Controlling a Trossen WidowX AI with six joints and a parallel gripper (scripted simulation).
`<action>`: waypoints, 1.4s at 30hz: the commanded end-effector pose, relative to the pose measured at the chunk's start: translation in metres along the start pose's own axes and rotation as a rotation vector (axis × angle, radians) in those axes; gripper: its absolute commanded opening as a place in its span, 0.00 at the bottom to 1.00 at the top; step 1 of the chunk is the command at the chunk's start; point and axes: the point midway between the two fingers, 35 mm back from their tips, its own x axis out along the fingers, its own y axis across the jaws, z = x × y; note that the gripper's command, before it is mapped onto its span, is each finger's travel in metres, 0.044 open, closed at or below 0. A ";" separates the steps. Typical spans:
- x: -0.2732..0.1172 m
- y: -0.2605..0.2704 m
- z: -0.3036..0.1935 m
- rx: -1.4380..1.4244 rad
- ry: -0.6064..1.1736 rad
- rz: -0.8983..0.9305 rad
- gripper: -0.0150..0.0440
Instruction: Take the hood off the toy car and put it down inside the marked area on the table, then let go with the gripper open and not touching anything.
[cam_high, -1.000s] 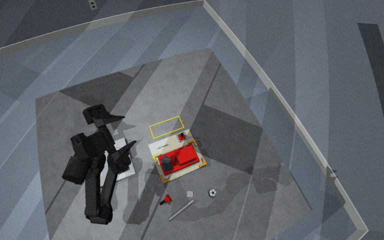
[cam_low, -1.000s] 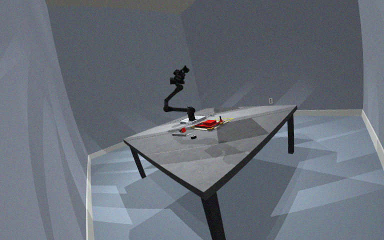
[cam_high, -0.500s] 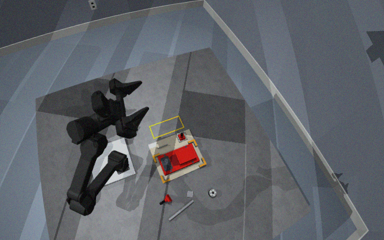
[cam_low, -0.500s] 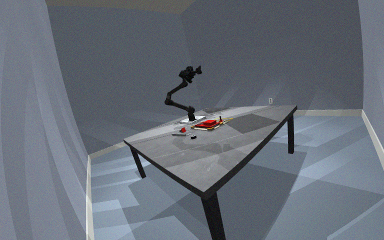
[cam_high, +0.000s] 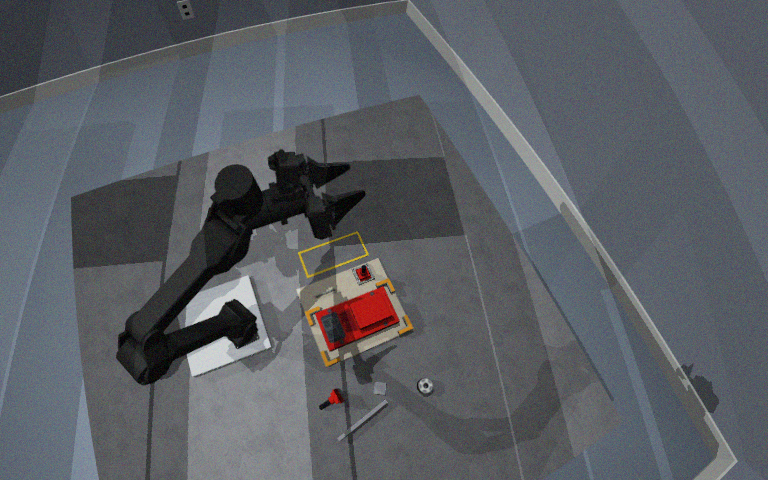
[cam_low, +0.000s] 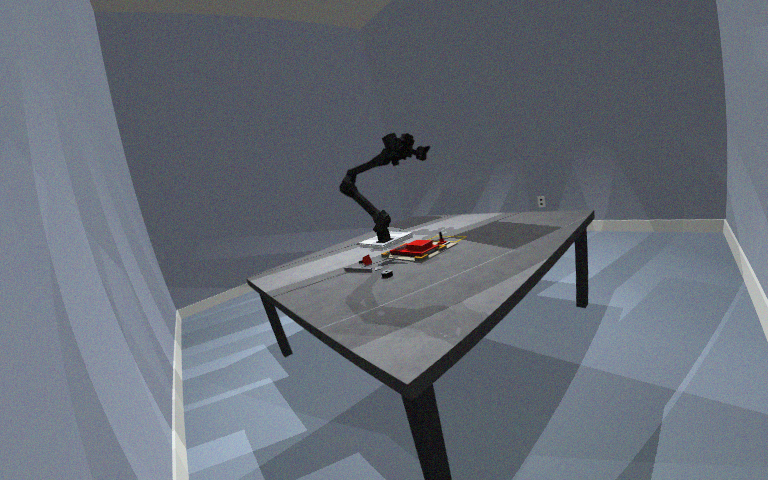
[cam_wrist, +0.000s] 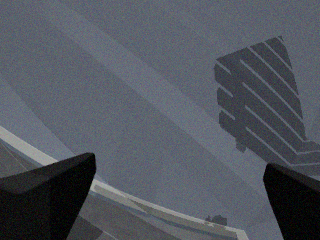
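One arm; its jaws (cam_high: 350, 183) spread wide, empty, high above the counter (cam_high: 453, 339). Hood (cam_high: 370, 312): seated on the toy car (cam_high: 355, 321), on its tan base plate (cam_high: 396, 305), below and well apart from the jaws. Marked area (cam_high: 333, 254): yellow outline between jaws and car, nothing inside.

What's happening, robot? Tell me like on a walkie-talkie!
Gripper open, empty, high above table. Hood not yet removed from toy car. Marked area holds nothing. Nothing between gripper and car.
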 end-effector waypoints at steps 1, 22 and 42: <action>0.028 0.009 -0.035 -0.064 0.156 0.041 1.00; 0.057 -0.002 -0.273 0.015 1.184 0.279 1.00; 0.017 -0.010 -0.334 0.255 1.588 0.345 1.00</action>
